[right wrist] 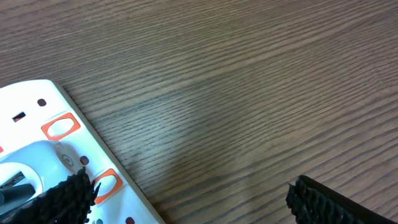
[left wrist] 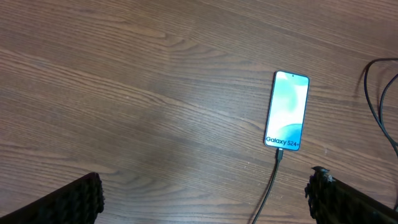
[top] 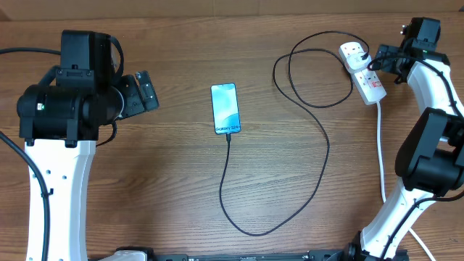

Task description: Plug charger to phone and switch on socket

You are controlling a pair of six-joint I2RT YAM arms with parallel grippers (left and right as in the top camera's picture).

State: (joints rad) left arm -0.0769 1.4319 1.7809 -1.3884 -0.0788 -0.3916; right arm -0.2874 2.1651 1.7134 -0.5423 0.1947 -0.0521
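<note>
The phone [top: 225, 108] lies face up mid-table, screen lit, and shows in the left wrist view [left wrist: 287, 110]. The thin black charger cable [top: 319, 127] has its tip in the phone's lower end [left wrist: 280, 155], loops across the table and ends in a white plug [top: 353, 51] seated in the socket. The socket [top: 366, 77] is a white power strip at the far right; its orange-red switches [right wrist: 61, 126] show in the right wrist view. My right gripper [top: 383, 59] is open, one finger over the strip beside a switch [right wrist: 107, 185]. My left gripper [top: 142, 90] is open and empty, left of the phone.
The socket's thick white cord [top: 382, 156] runs from the strip down toward the table's front right, beside the right arm's base. The charger cable's loops lie between the phone and the strip. Bare wood lies around the phone.
</note>
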